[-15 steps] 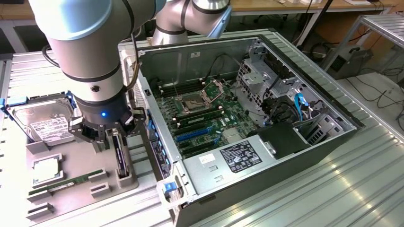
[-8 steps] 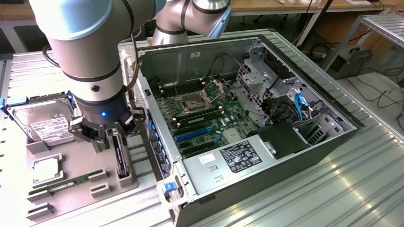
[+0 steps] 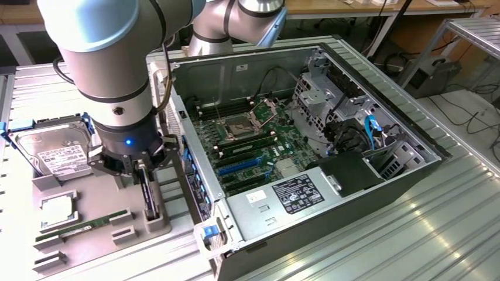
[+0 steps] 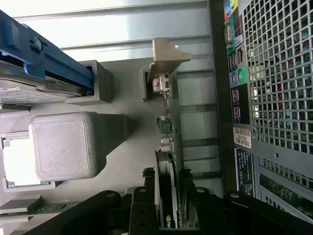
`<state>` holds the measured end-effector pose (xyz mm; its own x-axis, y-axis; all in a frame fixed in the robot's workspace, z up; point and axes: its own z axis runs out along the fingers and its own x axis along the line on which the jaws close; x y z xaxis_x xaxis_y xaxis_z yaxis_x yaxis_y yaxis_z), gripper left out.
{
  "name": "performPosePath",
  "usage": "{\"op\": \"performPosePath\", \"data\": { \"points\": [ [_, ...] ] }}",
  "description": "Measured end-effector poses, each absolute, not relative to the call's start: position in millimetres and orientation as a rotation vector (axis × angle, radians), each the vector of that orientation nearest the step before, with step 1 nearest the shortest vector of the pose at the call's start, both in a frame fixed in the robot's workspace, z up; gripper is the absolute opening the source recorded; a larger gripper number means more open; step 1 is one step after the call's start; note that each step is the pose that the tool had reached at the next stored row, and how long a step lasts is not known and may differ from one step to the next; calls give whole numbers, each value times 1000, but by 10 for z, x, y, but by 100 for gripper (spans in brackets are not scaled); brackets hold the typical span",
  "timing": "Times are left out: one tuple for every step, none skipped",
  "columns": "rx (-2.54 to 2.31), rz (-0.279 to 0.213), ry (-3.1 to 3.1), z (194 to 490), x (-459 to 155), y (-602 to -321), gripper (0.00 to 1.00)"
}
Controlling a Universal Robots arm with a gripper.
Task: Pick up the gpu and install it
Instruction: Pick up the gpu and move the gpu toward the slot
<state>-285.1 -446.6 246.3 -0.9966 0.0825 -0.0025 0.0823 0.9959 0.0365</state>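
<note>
Gripper (image 3: 146, 170) fingers straddle the upright gpu (image 3: 150, 202), nearly closed on its top edge, at nine o'clock of the computer case (image 3: 406, 175).

Lab or robotics workshop: my arm over ribbed metal desk (image 3: 406, 234), open black computer tower (image 3: 312, 146), grey 3D-printed parts fixture (image 3: 93, 228), loose floor cables (image 3: 469, 117) behind.

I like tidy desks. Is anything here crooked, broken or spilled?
Nothing stands out. The slim black gpu card stands upright on edge in its grey holder, with the robot's hand around it. No spill or damage shows.
</note>
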Motion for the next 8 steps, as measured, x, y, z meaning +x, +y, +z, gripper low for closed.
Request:
{"op": "performPosePath", "data": {
  "points": [
    [129,57,3134,2463,-2851,-4466,34],
    [129,57,3134,2463,-2851,-4466,27],
    [129,57,3134,2463,-2851,-4466,27],
    [129,58,3134,2463,-2850,-4466,27],
    [129,59,3134,2466,-2850,-4466,27],
    [129,59,3134,2474,-2851,-4466,27],
    [128,59,3134,2480,-2851,-4466,27],
    [123,60,3135,2486,-2850,-4466,27]
  ]
}}
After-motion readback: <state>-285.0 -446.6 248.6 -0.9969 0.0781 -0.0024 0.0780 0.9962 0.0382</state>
